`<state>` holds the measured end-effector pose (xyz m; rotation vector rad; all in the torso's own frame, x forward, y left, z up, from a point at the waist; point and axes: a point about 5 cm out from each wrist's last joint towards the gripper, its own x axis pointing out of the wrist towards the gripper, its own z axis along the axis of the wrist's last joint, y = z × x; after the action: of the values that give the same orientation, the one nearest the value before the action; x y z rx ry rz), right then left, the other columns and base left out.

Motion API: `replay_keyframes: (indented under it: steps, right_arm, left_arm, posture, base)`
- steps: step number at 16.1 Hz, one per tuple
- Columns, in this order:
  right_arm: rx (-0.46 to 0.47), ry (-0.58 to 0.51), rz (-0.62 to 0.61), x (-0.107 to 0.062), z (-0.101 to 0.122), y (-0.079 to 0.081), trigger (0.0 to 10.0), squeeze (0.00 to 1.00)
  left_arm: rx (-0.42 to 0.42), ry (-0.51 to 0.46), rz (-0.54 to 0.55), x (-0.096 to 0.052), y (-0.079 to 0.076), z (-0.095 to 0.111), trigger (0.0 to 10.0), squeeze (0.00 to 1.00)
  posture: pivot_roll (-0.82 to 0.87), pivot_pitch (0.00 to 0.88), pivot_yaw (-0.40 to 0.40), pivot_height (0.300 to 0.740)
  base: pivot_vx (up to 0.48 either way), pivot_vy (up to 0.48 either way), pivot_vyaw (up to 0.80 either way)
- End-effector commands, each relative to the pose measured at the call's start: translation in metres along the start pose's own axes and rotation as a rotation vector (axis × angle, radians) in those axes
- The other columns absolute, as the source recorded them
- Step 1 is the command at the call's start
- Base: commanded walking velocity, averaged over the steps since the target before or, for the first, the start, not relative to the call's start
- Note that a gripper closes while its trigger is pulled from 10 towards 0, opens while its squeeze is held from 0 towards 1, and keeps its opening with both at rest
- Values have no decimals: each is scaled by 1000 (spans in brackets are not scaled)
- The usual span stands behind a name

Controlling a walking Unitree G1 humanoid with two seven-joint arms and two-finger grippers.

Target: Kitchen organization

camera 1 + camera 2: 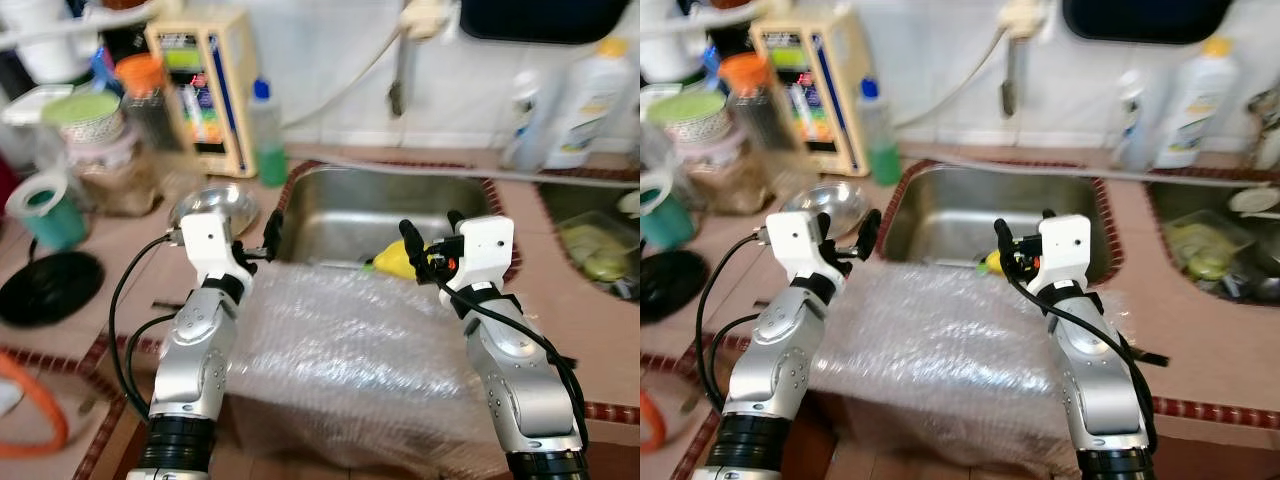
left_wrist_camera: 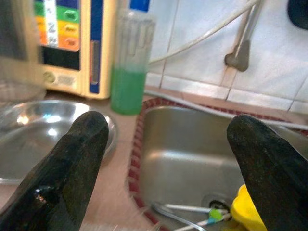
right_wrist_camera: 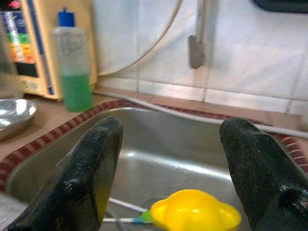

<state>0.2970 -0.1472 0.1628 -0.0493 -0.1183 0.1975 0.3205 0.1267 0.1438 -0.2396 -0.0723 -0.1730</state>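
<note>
Two open hands (image 3: 168,173) hover by the sink with the yellow object (image 3: 195,215) in it (image 1: 340,215).

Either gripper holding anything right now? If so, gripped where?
Nothing held. Left gripper and right gripper are both open, hovering at the sink's front edge above the bubble wrap.
</note>
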Motion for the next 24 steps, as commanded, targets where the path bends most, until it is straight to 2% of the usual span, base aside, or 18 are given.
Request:
replay_keyframes:
  steps: [1, 7, 14, 20, 21, 24]
  right_arm:
    - [-5, -18, -6, 0, 6, 0, 10000, 0]
    - [-7, -7, 0, 1, 5, 1, 10000, 0]
    - [-6, 6, 2, 0, 2, 1, 10000, 0]
    - [14, -3, 47, 1, 5, 8, 10000, 0]
    - [22, -8, 65, 1, 6, 10, 10000, 0]
    - [48, -30, 140, 0, 12, 19, 10000, 0]
  left_arm:
    - [-2, -7, -16, 0, -2, 4, 10000, 0]
    - [-15, 6, -17, -2, -3, 1, 10000, 0]
    - [-16, 26, -28, -6, -4, -2, 10000, 0]
    - [20, 1, 25, 0, 6, 5, 10000, 0]
    - [23, -5, 44, 1, 9, 7, 10000, 0]
    - [63, 30, 248, 7, 31, 1, 10000, 0]
  posture:
    - [-44, 0, 99, 740]
    - [-38, 0, 93, 740]
    - [-37, 0, 97, 740]
    - [-32, 0, 97, 740]
    - [-32, 0, 97, 740]
    - [-31, 0, 95, 740]
  base:
    - [307, 0, 0]
    - [298, 0, 0]
    - [0, 0, 0]
    - [0, 0, 0]
    - [0, 0, 0]
    - [0, 0, 0]
